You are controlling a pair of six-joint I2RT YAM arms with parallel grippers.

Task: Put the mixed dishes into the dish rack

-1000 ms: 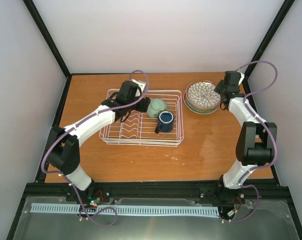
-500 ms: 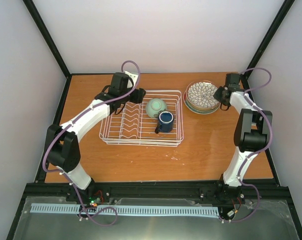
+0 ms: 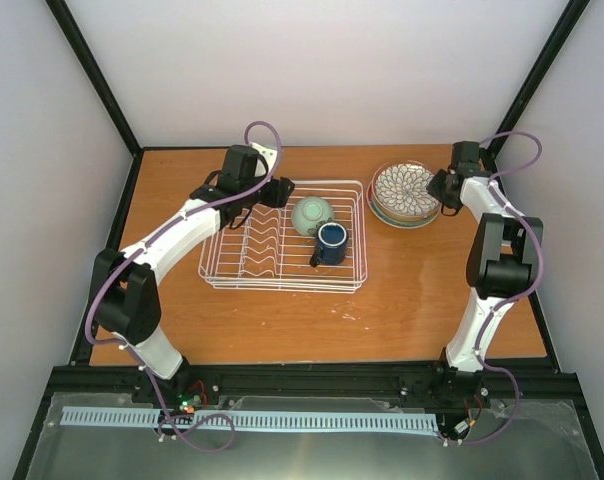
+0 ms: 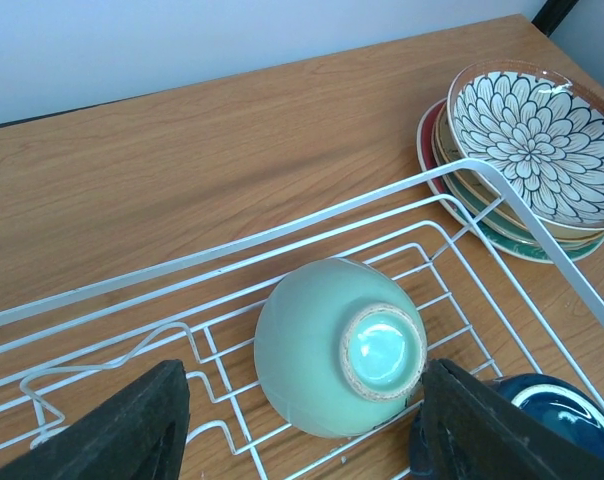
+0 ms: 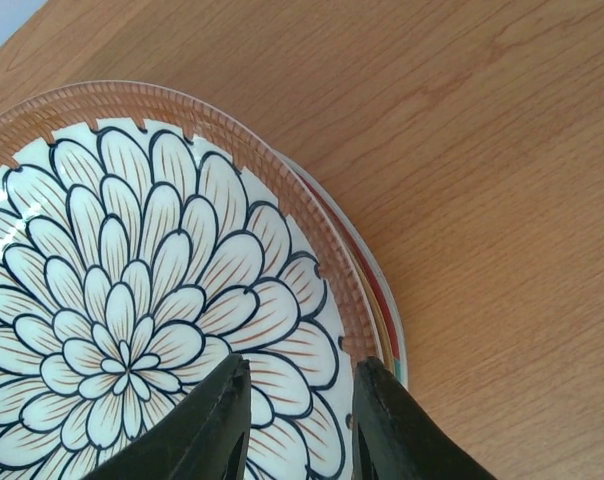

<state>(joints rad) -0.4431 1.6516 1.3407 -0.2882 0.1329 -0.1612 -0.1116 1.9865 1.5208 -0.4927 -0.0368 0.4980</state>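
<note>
The white wire dish rack holds a pale-green cup, upside down, and a dark blue mug beside it. My left gripper is open and empty, just back-left of the cup; the mug shows at the lower right of that view. The white petal-patterned plate tops a stack of plates at the back right. My right gripper is open, its jaws either side of that plate's right rim. Cream and teal plate edges show beneath it.
The rack's wavy plate dividers stand vacant in its left half. The black frame post and the table's right edge are close behind my right arm. Bare wood lies in front of the rack.
My left gripper has drawn back a little from the cup. My right gripper has come down at the plate stack's right edge.
</note>
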